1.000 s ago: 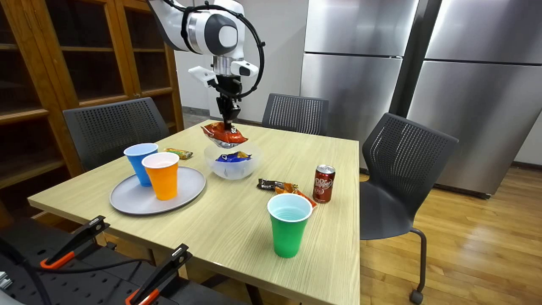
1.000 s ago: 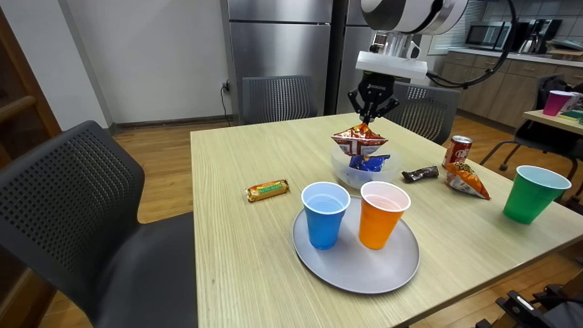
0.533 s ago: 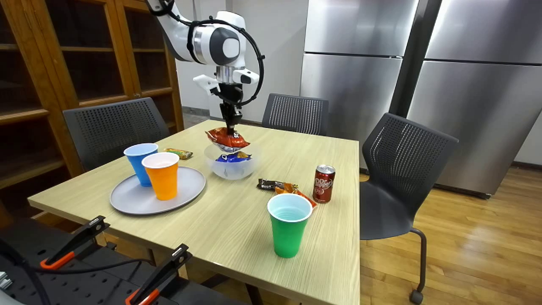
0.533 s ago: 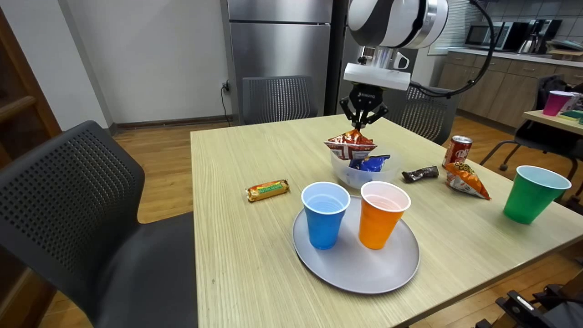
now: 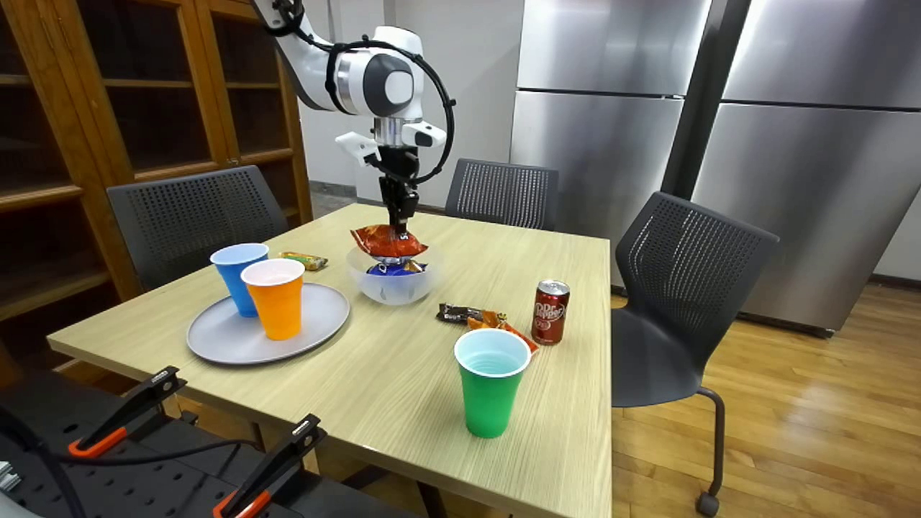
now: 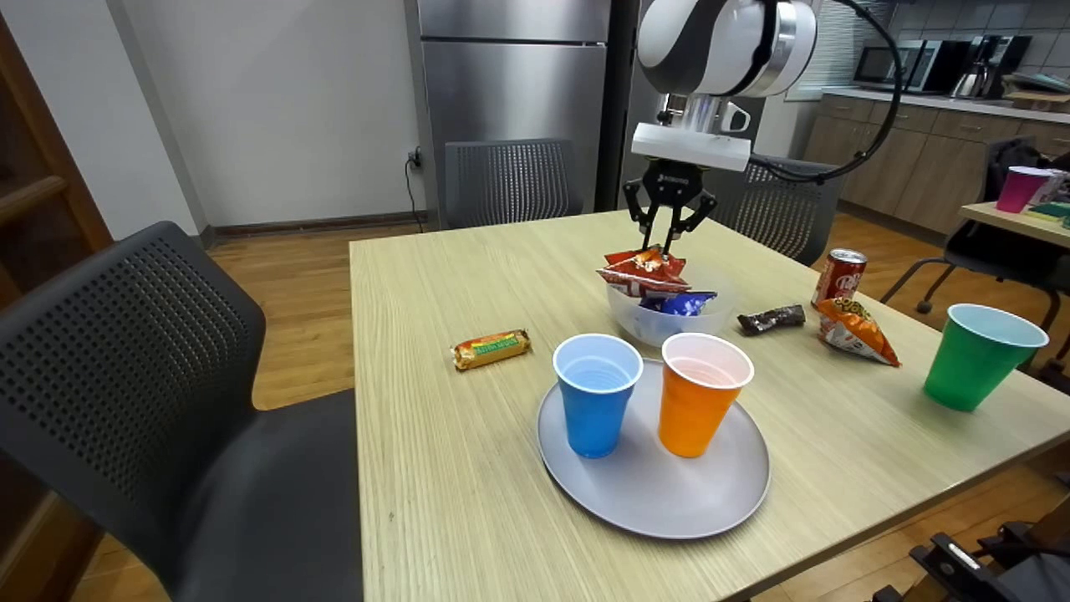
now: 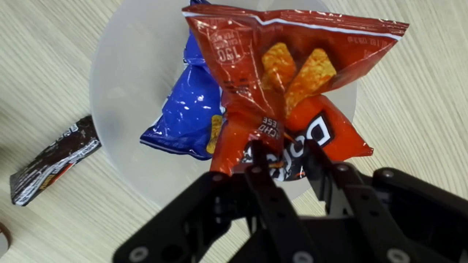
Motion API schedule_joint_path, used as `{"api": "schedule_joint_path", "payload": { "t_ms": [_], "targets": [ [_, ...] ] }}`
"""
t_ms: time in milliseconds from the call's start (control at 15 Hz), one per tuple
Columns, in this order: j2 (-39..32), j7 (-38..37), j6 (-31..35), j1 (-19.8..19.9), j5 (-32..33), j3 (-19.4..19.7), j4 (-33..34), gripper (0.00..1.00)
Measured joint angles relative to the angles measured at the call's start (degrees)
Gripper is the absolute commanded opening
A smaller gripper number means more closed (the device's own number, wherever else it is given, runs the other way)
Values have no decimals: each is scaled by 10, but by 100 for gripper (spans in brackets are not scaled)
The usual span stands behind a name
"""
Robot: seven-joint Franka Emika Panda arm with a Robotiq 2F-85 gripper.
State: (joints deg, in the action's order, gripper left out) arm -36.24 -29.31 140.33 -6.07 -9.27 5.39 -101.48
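Note:
My gripper [image 7: 286, 147] is partly open, with a visible gap between its fingertips, over the red chip bag [image 7: 237, 76]. In both exterior views the fingertips [image 5: 398, 232] [image 6: 655, 252] are at the top of the red bag [image 5: 373, 243] [image 6: 642, 276]. The bag is creased in the middle and rests over the translucent bowl [image 7: 124, 69], on the blue chip bag [image 7: 193, 106]. The bowl also shows in both exterior views [image 5: 396, 293] [image 6: 629, 318]. The blue bag [image 5: 392, 270] [image 6: 689, 303] lies inside the bowl, partly hidden under the red one.
A grey plate [image 6: 652, 510] holds a blue cup [image 6: 595, 410] and an orange cup [image 6: 698, 410]. A gold-wrapped snack [image 6: 491, 349], dark bar [image 6: 772, 319], orange bag [image 6: 857, 330], soda can [image 5: 551, 313] and green cup [image 5: 491, 392] stand or lie about the table [image 5: 403, 374].
My gripper has lowered with the red bag toward the bowl. Its fingers, together around the bag's top half a second ago, have spread apart. The red bag now sits lower, against the blue bag.

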Motion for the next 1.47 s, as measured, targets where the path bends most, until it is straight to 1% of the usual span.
{"api": "schedule_joint_path", "payload": {
  "t_ms": [267, 333, 667, 1000, 1467],
  "targets": [
    [1, 0, 0, 0, 0, 4, 0, 94],
    [2, 0, 0, 0, 0, 5, 0, 99],
    [26, 0, 0, 0, 0, 14, -23, 100],
    [79, 0, 2, 7, 0, 29, -83, 100],
    [152, 0, 9, 34, 0, 44, -171, 100]
  ]
}}
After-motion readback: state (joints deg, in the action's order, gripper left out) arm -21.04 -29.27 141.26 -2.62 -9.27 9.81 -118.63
